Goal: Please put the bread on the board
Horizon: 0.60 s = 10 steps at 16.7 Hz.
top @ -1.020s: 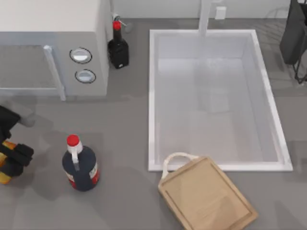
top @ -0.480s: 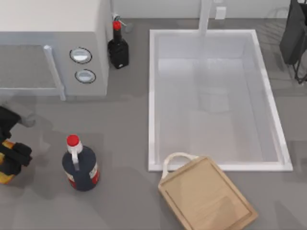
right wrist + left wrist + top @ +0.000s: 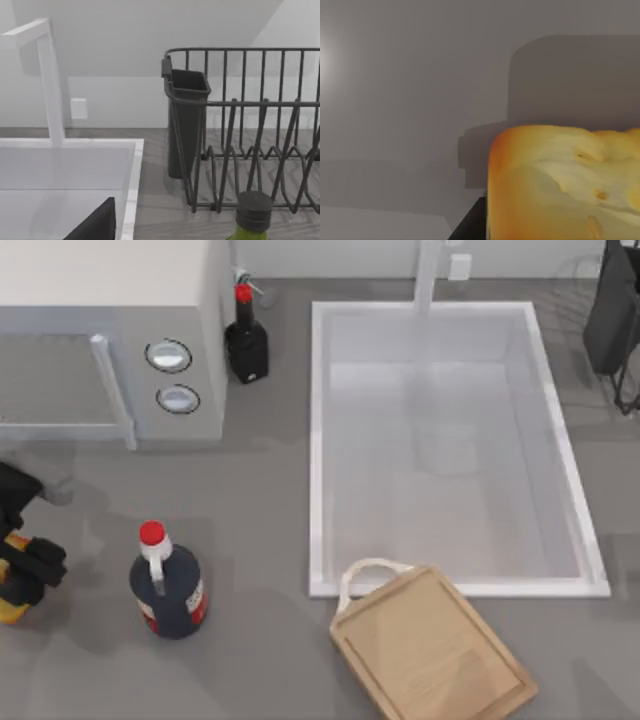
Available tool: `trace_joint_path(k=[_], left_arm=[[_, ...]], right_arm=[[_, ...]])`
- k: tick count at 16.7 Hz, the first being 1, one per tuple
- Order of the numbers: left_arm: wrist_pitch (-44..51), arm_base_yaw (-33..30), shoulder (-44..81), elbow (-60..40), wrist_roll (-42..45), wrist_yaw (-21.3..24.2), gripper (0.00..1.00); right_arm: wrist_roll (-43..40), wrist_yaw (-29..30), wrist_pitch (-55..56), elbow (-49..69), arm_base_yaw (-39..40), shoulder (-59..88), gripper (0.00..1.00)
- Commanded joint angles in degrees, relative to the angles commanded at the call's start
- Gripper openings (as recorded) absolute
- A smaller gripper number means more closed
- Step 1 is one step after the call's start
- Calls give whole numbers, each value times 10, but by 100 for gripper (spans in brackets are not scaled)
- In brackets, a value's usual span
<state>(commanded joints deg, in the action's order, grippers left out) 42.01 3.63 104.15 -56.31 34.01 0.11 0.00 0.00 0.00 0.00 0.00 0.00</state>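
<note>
The bread (image 3: 8, 608) is a golden-yellow chunk at the far left edge of the table, and my left gripper (image 3: 28, 568) is shut on it. In the left wrist view the bread (image 3: 565, 185) looms close, with a shadow on the grey counter behind it and a dark finger (image 3: 472, 225) beside it. The board (image 3: 432, 652), light tan wood with a pale loop handle, lies bare at the front, right of centre, far from the bread. My right gripper (image 3: 95, 225) is parked off to the right, short of the dish rack and facing it.
A red-capped dark bottle (image 3: 167, 585) stands between the bread and the board. A white sink (image 3: 318, 440) takes up the middle right, with a microwave (image 3: 110, 330) and a smaller dark bottle (image 3: 245, 340) at the back left. A dish rack (image 3: 250, 130) and a green bottle (image 3: 252, 215) are at the back right.
My left gripper has shifted very slightly toward the table's left edge with the bread in it. Nothing else has moved.
</note>
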Motion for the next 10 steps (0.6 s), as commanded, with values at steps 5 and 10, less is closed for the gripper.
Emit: trace_joint_path(k=[5, 10], left_arm=[[66, 1, -24, -51, -1, 0, 0], [204, -1, -64, -119, -1, 0, 0]], right_arm=[[0, 0, 0, 0, 0, 0, 100], [0, 0, 0, 0, 0, 0, 100]])
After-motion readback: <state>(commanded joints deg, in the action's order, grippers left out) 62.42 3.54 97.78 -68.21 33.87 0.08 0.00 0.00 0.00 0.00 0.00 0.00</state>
